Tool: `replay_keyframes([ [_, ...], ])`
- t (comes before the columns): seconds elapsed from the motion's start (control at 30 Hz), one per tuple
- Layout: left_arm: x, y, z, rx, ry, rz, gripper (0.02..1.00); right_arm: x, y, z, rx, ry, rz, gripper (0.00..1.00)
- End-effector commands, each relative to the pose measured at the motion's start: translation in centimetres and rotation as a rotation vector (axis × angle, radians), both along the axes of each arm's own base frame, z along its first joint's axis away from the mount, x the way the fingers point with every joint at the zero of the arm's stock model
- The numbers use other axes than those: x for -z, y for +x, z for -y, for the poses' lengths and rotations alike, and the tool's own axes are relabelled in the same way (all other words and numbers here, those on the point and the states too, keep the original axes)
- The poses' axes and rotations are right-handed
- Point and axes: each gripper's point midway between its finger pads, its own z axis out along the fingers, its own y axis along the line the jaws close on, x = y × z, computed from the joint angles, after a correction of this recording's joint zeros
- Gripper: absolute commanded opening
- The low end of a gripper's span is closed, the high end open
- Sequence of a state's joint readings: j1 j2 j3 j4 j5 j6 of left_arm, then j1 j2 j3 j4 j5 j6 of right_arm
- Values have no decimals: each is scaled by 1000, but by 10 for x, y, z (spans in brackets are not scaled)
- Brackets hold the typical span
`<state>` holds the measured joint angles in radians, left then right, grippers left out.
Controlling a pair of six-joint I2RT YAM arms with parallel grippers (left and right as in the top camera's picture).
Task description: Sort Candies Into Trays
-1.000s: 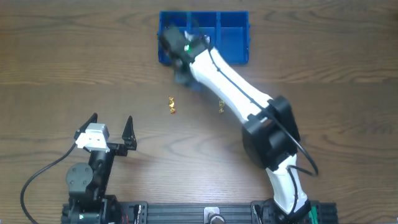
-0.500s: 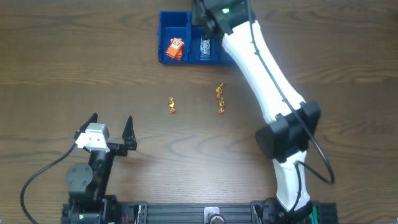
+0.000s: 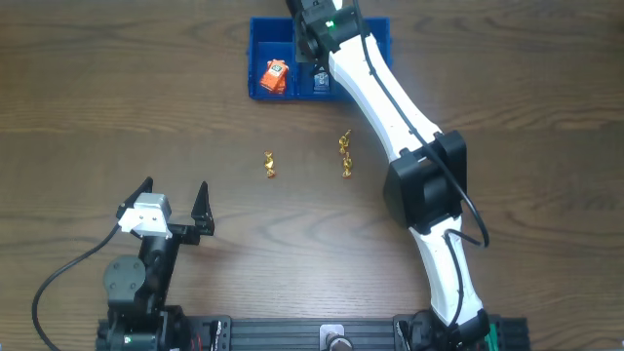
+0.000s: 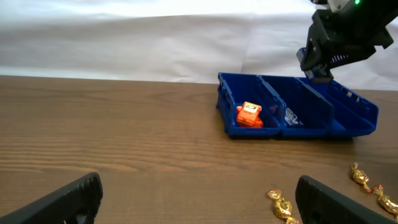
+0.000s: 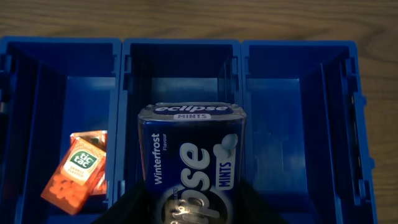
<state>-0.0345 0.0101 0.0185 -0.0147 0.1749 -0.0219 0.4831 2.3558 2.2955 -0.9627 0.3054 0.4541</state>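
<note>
Blue tray (image 3: 261, 44), three bays; right gripper (image 5: 193, 210) above its middle bay, clenched on mint tin (image 5: 189, 155) (label facing up); left gripper (image 3: 175, 185) well apart from tray, jaws spread, nothing held; orange candy box (image 3: 275, 77) in an end bay; gold candies (image 3: 270, 166) loose on table (image 3: 97, 97) near tray.

Worktop (image 3: 117, 97): brown wood grain. A blue three-compartment tray (image 3: 261, 44) sits on it at the far side. Nearer the middle, gold-wrapped candies lie loose on the wood: one candy (image 3: 270, 165) to the left, a pair of candies (image 3: 345, 146) close together to the right.
</note>
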Motion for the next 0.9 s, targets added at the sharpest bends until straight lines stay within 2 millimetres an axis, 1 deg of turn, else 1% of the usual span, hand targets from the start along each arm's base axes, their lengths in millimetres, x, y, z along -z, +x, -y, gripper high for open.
replay_keyframes([
  [0.03,16,-2,3,21,6,-51,998,21,5,4,3,-25,-24,180],
  [0.3,16,-2,3,21,6,-51,998,24,5,3,1,-24,-29,180],
  [0.53,16,-2,3,21,6,-51,998,46,6,2,1,-37,-57,180],
  [0.67,16,-2,3,21,6,-51,998,45,9,-2,-7,-18,-45,180],
  [0.9,16,-2,3,21,6,-51,998,43,13,-4,-7,-8,-28,194],
])
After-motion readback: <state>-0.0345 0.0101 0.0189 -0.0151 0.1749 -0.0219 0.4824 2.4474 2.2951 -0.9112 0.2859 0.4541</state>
